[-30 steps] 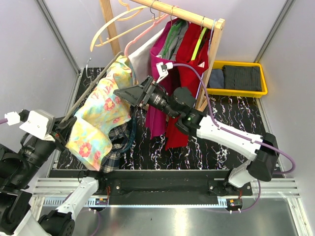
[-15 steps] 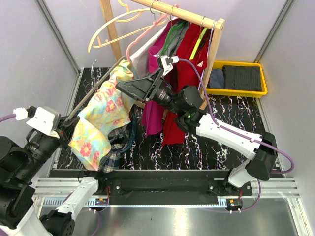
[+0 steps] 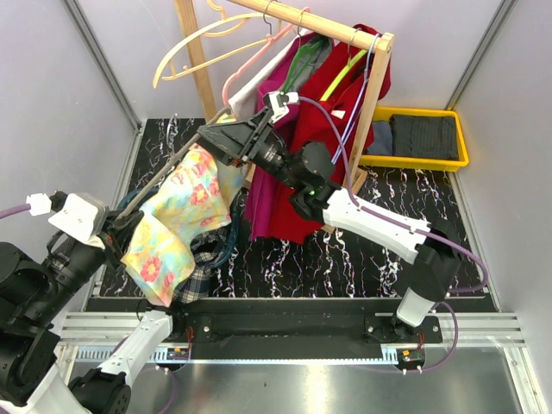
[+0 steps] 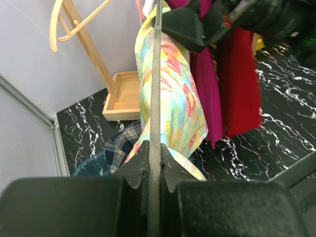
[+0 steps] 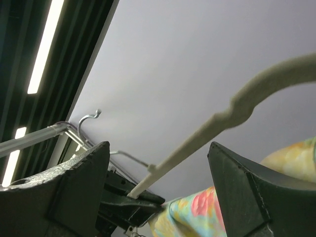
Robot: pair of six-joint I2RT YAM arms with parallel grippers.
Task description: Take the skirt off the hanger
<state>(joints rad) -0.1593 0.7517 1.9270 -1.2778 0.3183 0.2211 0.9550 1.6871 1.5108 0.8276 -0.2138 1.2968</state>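
Looking down from above and behind both arm bases (image 3: 392,326) over the counter (image 3: 483,207) and rack (image 3: 371,95), then from the left wrist close along the hanger (image 4: 155,98) toward the floral skirt (image 4: 173,89), and from the right wrist tilted upward at the grey wall (image 5: 197,59), sharing that skirt in all three.

At twelve o'clock in the overhead view you have a wooden rail (image 3: 328,24) carrying a red garment (image 3: 304,222) and a magenta garment (image 3: 263,203), both hanging down toward the black marbled counter (image 3: 362,259). At eleven o'clock an empty cream hanger (image 3: 194,39) hangs by the rail's left end. Your yellow bin (image 3: 418,163) sits at two o'clock with dark folded clothes (image 3: 423,136) inside. At eight o'clock a plaid cloth (image 3: 200,272) lies crumpled in a teal basket on the counter.
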